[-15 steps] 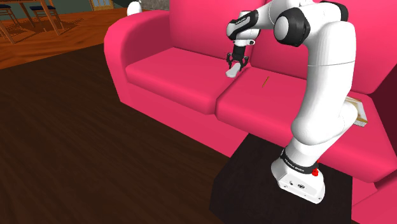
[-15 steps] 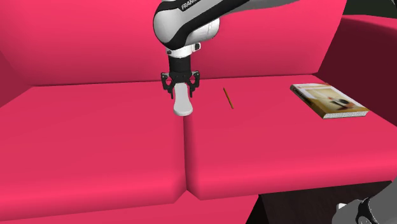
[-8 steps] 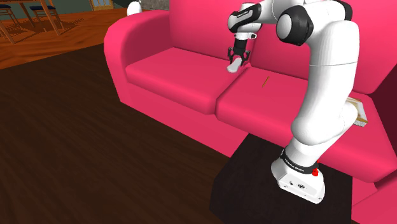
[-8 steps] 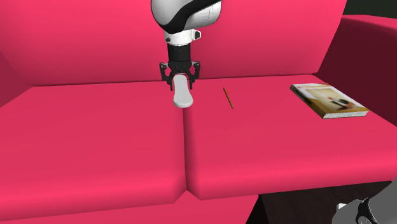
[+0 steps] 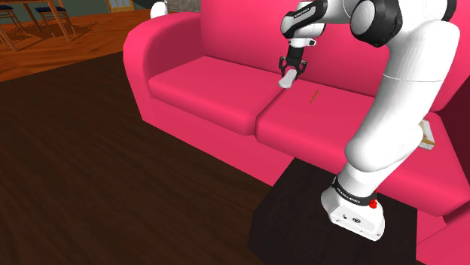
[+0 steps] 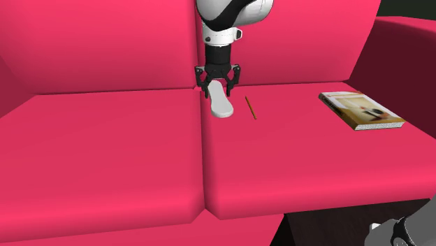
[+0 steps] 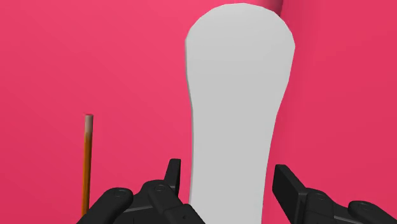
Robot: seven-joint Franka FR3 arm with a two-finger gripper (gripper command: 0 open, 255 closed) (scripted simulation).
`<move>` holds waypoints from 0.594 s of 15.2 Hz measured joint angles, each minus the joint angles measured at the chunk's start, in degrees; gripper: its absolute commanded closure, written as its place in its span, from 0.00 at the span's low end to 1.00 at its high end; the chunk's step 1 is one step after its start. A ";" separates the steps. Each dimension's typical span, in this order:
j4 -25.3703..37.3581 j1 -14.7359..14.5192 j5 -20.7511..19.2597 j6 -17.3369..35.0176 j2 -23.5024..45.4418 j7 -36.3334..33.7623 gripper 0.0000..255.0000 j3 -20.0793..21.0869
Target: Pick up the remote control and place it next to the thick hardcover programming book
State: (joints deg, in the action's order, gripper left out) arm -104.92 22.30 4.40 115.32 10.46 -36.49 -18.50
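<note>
A plain light-grey remote control [image 6: 222, 105] hangs long end down from my gripper [image 6: 221, 88], which is shut on its narrow upper end. It is lifted just above the pink sofa seat [image 6: 105, 147], over the seam between the two cushions. In the shoulder view the gripper [image 5: 291, 68] and the remote [image 5: 286, 80] are close to the backrest. The wrist view has the remote [image 7: 235, 108] between my two black fingers [image 7: 173, 175]. The hardcover book [image 6: 361, 110] lies flat far off at the second exterior view's right, and at the seat's right end in the shoulder view [image 5: 428, 134].
An orange pencil [image 6: 250, 107] lies on the right cushion just beside the remote, between it and the book, also in the wrist view [image 7: 87, 159]. My stand [image 5: 354, 214] is in front of the sofa. Dark wood floor [image 5: 90, 173] spreads to the shoulder view's left.
My gripper has carried the remote toward the second exterior view's right, from over the left cushion to the seam near the pencil, and higher.
</note>
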 measured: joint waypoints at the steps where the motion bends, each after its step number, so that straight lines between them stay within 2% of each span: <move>1: -2.69 0.03 -0.60 0.89 -1.93 0.16 1.00 -0.26; 9: -21.75 1.77 -6.84 4.24 -18.54 1.06 1.00 -2.23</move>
State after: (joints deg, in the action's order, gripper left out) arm -126.68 24.08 -2.44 119.57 -8.08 -35.44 -20.73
